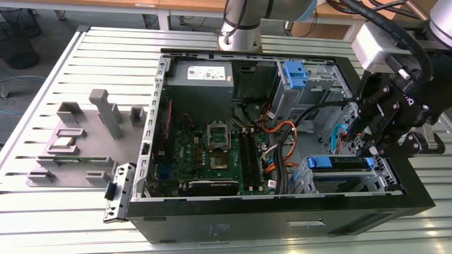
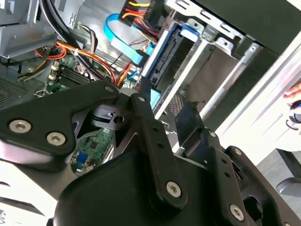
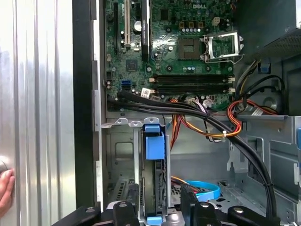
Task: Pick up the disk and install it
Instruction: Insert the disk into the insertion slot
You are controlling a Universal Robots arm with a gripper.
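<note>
The disk [image 3: 154, 143] shows blue tabs, the motherboard [image 3: 164, 52] green, cables [image 3: 211, 133] seemingly orange.

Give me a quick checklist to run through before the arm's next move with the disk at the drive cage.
1. Position: the disk stands in a slot of the drive cage: ok.
2. Seating: whether the disk is fully home: cannot tell.
3. Alignment: the gripper is open and lined up over the disk in the first wrist view: ok.
4. Snag risk: the blue cable lies close beside the gripper: not ok.
5. Workspace: a person's hand is at the table beside the case: not ok.
</note>
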